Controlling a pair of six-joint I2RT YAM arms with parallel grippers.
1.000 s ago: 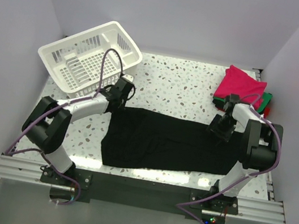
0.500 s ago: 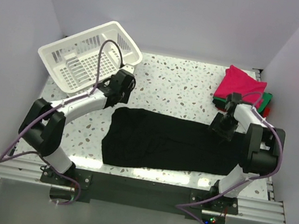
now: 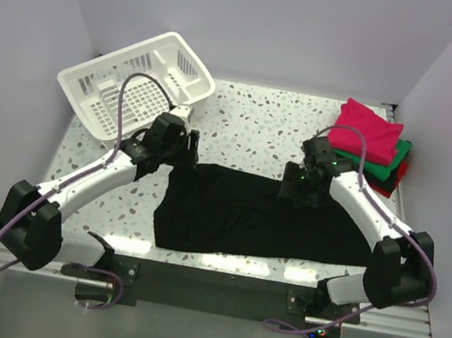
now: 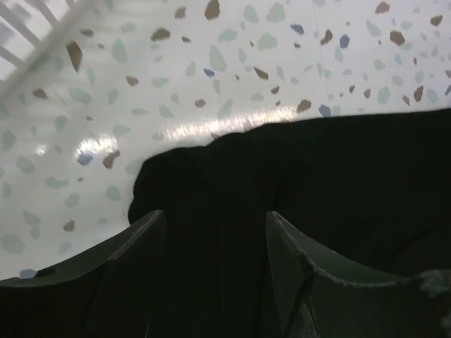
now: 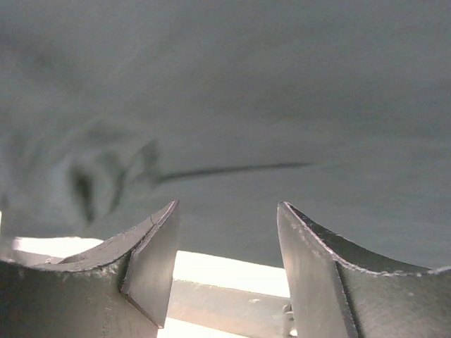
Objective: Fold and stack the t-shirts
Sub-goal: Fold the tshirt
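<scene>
our left gripper [image 3: 184, 146] now lets go of the black t-shirt [image 3: 261, 218], lying long and flat in the near middle of the table [image 3: 260, 123], and our right gripper [image 3: 296, 189] slides left along its far edge, both with jaws apart, so we think another fold comes next.

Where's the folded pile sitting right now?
In the top view, the folded pile sits at the table's far right corner, pink shirt on top, just beyond the right gripper.

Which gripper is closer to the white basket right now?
Left. The left gripper hovers close by the basket, at a corner of the black t-shirt; the right gripper is well away, over the shirt's far edge.
</scene>
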